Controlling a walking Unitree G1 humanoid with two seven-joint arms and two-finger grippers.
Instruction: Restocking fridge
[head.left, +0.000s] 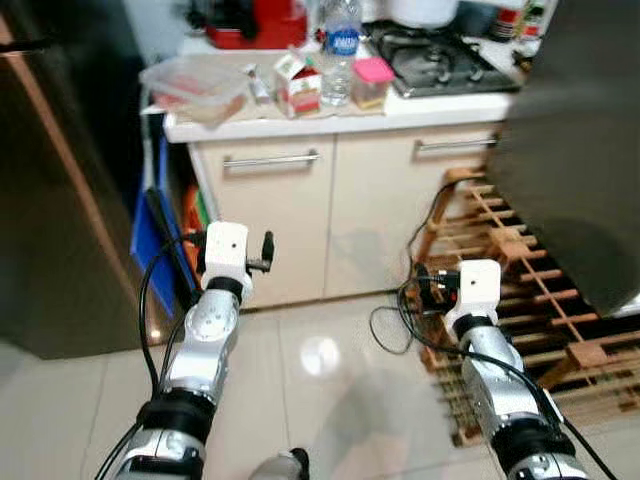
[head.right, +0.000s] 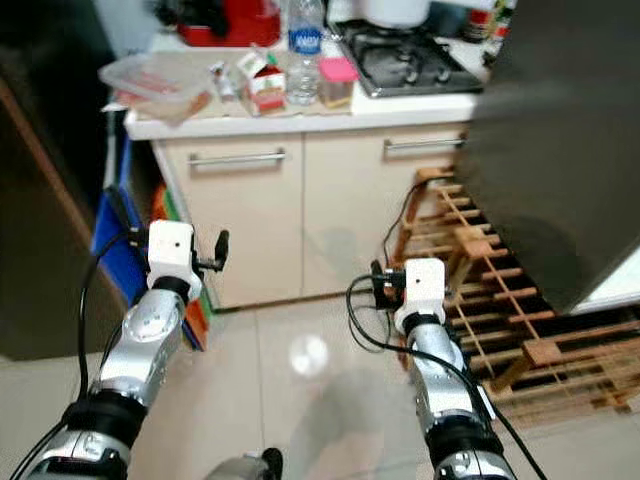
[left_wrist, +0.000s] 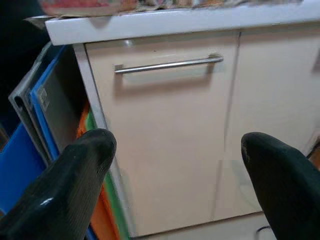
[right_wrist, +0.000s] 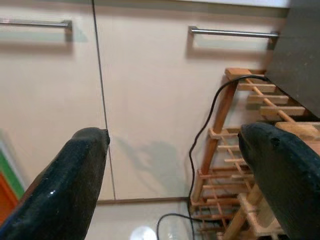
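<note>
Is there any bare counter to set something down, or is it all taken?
The counter is crowded along its front: clear container, milk carton, water bottle and pink-lidded jar side by side. The stove takes the right. Only a bare strip remains along the front edge below the stove.

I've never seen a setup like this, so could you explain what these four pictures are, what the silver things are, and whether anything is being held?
The silver things are a walking robot's two arms. The two wide pictures come from cameras in its head, looking down at a kitchen. The left gripper and right gripper each carry a wrist camera looking along two black fingers; both are open, holding nothing. On the counter sit a water bottle, a small carton, a pink-lidded container and a clear plastic tub, beside a gas hob. Below are cream cabinet doors; a wooden rack leans on the right.
</note>
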